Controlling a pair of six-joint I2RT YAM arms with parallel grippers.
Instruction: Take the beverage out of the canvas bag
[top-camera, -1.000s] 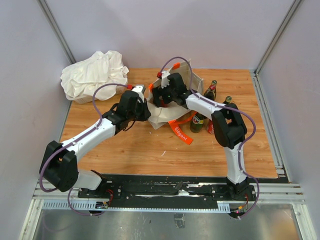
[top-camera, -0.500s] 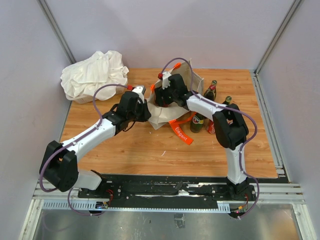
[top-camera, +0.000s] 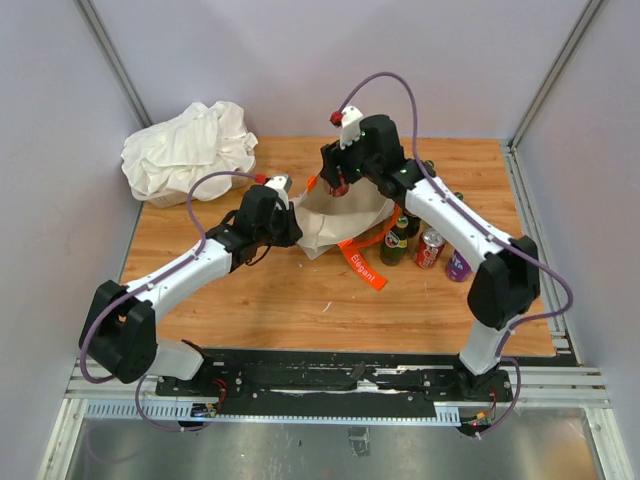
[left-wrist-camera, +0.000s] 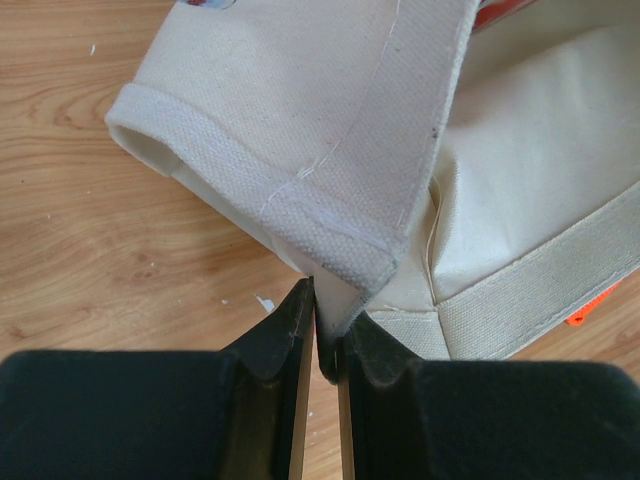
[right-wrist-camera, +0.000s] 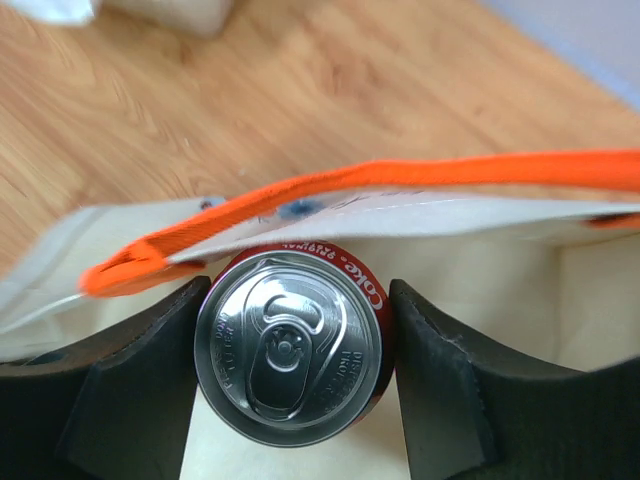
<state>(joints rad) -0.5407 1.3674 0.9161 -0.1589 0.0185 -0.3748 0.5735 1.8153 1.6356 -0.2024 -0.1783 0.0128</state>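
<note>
Right pincer (right-wrist-camera: 293, 345) of mine is clenched on a red cola can (right-wrist-camera: 292, 352), one pad on each side, the pull-tab top facing my wrist camera. A second ago those jaws stood wide and the arm was sunk low in the canvas bag (right-wrist-camera: 480, 270). Now they have drawn in round the can and the arm has risen, its elbow swung out to the right. I take it that the grab is made and the lift has begun. The can is not clear yet, as I judge it. Cream canvas shows behind and below it, and the orange handle (right-wrist-camera: 400, 178) crosses just over its upper edge, close enough to snag if I pull straight up.

Left pincer (left-wrist-camera: 322, 318) is pinched shut on the hem of the bag's near wall, just as it was a second ago. That hold should keep the bag from riding up with the can while it comes out.

Seen from above, the bag sits slumped in the middle of the desk (top-camera: 300, 300), between my two arms. My right wrist hangs over its far rim, so the can is at the bag's mouth and not yet out over bare wood. Just right of the bag, outside it, stand a green bottle (top-camera: 396, 245), another red can (top-camera: 430, 248) and a purple can (top-camera: 459, 265). Whether more drinks remain inside I cannot tell. At the far left corner lies a white cloth bundle (top-camera: 188, 148), well apart from everything I am handling.
</note>
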